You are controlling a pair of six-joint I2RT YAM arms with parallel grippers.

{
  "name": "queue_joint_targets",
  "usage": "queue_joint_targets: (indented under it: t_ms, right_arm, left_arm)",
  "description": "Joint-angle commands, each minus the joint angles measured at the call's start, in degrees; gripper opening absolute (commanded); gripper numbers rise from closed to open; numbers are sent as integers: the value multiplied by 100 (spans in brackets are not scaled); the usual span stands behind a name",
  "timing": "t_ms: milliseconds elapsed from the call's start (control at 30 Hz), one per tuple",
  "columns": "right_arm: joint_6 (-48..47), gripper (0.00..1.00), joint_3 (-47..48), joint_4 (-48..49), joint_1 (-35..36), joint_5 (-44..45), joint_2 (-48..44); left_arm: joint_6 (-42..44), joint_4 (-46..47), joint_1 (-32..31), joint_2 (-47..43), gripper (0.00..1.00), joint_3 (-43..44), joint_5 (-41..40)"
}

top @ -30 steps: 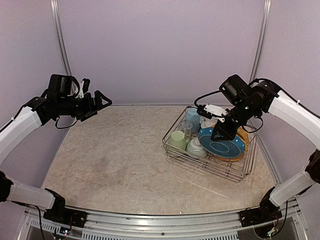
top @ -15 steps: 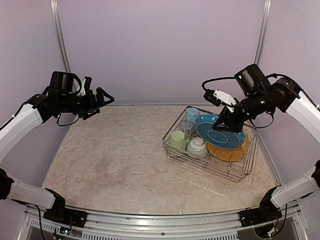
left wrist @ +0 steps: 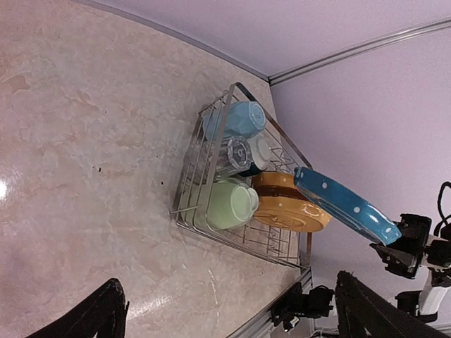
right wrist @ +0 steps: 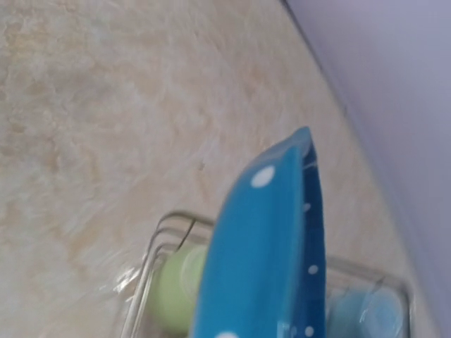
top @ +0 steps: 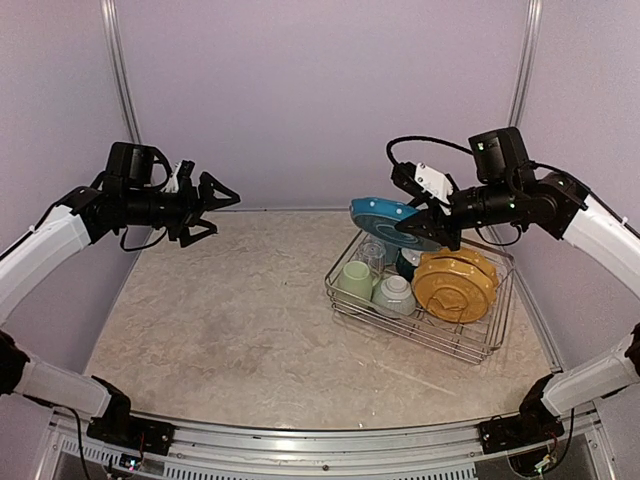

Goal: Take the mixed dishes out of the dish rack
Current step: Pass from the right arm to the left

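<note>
Right pincer (top: 432,224) grips the blue plate (top: 380,212), just lifted from the rack (top: 412,333) toward eleven o'clock. We place it next.

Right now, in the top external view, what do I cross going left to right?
The open left gripper → pale green mug → pale upturned bowl → yellow plates. The blue speckled plate, held in the right gripper, hangs across the mug-to-plates span, so I leave it unplaced.

The beige marbled table (top: 230,320) bears one wire dish rack (top: 440,338)
</note>
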Motion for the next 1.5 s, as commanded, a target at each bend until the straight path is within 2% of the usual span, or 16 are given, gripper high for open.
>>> queue_joint_targets:
  t_ms: [0,100,367,500,633,867,1067,1467]
  right_arm:
    - [-1549,0,-577,2094,234,-676,-490]
    - [-2371,0,-1138,2694,457,-732,-615]
    - [-2974,0,-1559,3797,824,192,-161]
    - [-3047,0,-1743,4397,933,491,10]
    - [-3161,0,-1772,4590,1018,547,177]
    - [-3159,0,-1789,4975,1114,494,415]
    - [-3297,0,-1772,5143,1278,705,630]
    - [-3478,0,-1930,5459,1443,1161,877]
  left_arm:
    - [-629,458,-54,167,98,102,728]
    - [-1055,844,-101,263,98,73,1098]
    - [-1920,1632,-499,622,99,26,1548]
    - [-2292,1940,-649,939,98,-37,1678]
    - [-2805,2787,-765,1176,95,-209,1843]
    - [-3011,3138,-1064,1816,88,131,1850]
    - [-3224,3491,-1119,2167,70,158,1883]
    - [-3226,3575,-1085,2114,33,31,1757]
